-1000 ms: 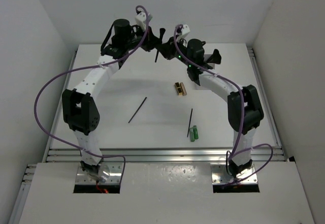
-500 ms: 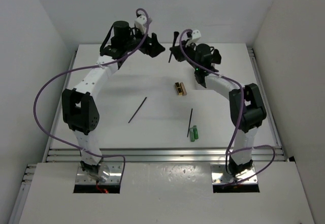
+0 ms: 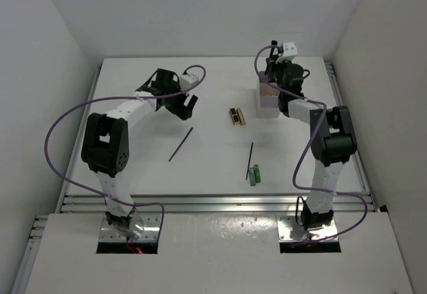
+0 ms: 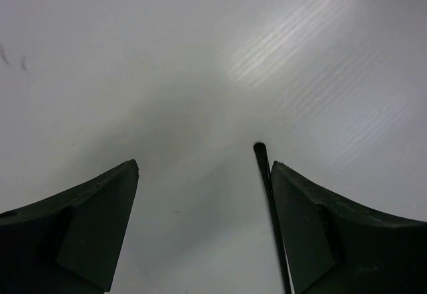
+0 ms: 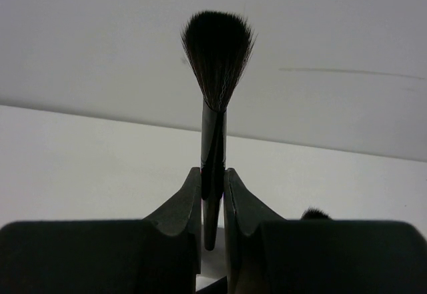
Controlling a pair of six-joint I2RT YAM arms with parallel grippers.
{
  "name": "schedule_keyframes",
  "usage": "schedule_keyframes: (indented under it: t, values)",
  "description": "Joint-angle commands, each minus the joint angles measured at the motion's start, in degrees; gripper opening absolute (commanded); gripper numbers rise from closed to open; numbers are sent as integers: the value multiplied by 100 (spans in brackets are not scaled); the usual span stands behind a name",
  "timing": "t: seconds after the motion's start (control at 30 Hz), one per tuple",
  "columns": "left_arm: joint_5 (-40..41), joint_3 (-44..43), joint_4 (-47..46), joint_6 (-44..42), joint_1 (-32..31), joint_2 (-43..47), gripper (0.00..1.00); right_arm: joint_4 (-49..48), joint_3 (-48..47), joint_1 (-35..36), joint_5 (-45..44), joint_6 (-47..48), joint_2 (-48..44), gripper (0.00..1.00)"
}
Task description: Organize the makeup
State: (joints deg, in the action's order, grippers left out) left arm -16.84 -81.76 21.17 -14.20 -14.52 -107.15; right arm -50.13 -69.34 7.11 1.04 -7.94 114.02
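Change: 1 second ago the 2 arms met at the far middle of the table (image 3: 147,167) around the brush (image 5: 218,47); now they are well apart, and the brush has passed to the right gripper (image 5: 213,187) alone.
Meaning: the handover looks done, so the brush can go to the white box (image 3: 267,101) while the left arm is free for another item.
Right gripper: pinched narrow on the brush's handle, bristles beyond the fingertips.
Brush location: held in the air at the box's far end, not yet released.
Right arm pose: reaching to the far right, wrist above the box.
Left gripper (image 3: 185,105): spread wide, holding nothing.
Left arm pose: swung back left and low, jaws just beyond the far tip of a thin stick (image 3: 181,144).
Still loose: case (image 3: 237,116), second stick (image 3: 250,160), and, near the table's front edge, green tubes (image 3: 254,174).
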Motion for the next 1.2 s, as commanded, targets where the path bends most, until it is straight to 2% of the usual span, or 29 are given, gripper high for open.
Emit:
schedule_keyframes:
  t: [0.0, 0.23, 0.27, 0.3, 0.37, 0.4, 0.47, 0.5, 0.63, 0.7, 0.8, 0.87, 0.9, 0.93, 0.97, 1.0, 1.03, 1.13, 1.17]
  values:
    - [348, 325, 142, -321, -86, 116, 86, -506, -203, -61, 37, 118, 340, 0]
    - [462, 678, 142, -601, -278, 1, 86, -682, 157, -61, 81, 21, 525, 1]
    - [462, 739, 142, -602, -279, 1, 86, -656, 227, -52, 81, 47, 508, 6]
    - [462, 740, 142, -602, -279, 1, 86, -639, 272, -52, 89, 82, 394, 19]
    - [515, 740, 142, -602, -279, 1, 86, -569, 404, -44, 107, 162, 254, 29]
    - [515, 740, 142, -602, -279, -51, 86, -542, 430, -35, 116, 170, 166, 39]
    - [515, 740, 142, -549, -279, -51, 86, -445, 500, -9, 116, 232, -19, 47]
    - [515, 740, 142, -488, -279, -51, 86, -419, 527, 0, 99, 319, -107, 54]
    - [515, 574, 194, -435, -279, 1, 86, 27, 510, 97, -51, 574, -634, 68]
    - [515, 389, 247, -382, -218, 62, 86, 590, 379, 246, -95, 732, -810, 71]
    - [576, 90, 440, -207, -60, 125, 86, 2825, -26, 465, -279, 1163, -1494, 79]
    - [699, 28, 616, -66, 19, 177, 86, 3629, -297, 615, -411, 1208, -1881, 82]
    - [874, -33, 677, -5, 98, 229, 86, 4660, -334, 703, -577, 1181, -1988, 84]
    - [962, -33, 782, 57, 99, 291, 86, 4966, -334, 764, -631, 1164, -2076, 86]
    - [1033, -33, 836, 127, 177, 292, 86, 5291, -361, 861, -657, 1094, -2311, 86]
    - [1164, 28, 888, 128, 239, 361, 86, 6156, -378, 984, -875, 1041, -2375, 86]
    - [1218, 115, 889, 180, 239, 440, 86, 6451, -404, 1054, -956, 858, -2436, 86]
    - [1218, 283, 942, 329, 380, 581, 86, 8040, -457, 1440, -1220, 66, -2525, 80]
    - [1218, 370, 942, 460, 458, 660, 86, 8236, -431, 1494, -1264, -222, -2464, 76]
